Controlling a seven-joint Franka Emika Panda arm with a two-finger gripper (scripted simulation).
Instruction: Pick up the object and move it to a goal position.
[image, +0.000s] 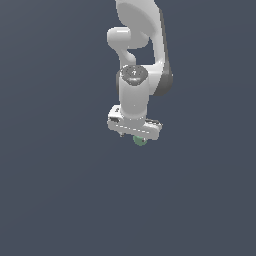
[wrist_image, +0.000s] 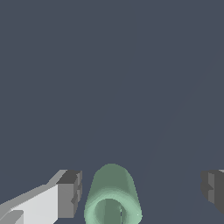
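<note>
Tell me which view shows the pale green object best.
The wrist view. There the pale green object fills the foreground as a rounded cylinder lying between the open gripper's fingers, touching neither. The exterior view shows only a small green sliver peeking out beneath the gripper.

The arm looks glossy white and smooth; the object looks pale green, smooth, slightly translucent; the finger pads matt grey.
</note>
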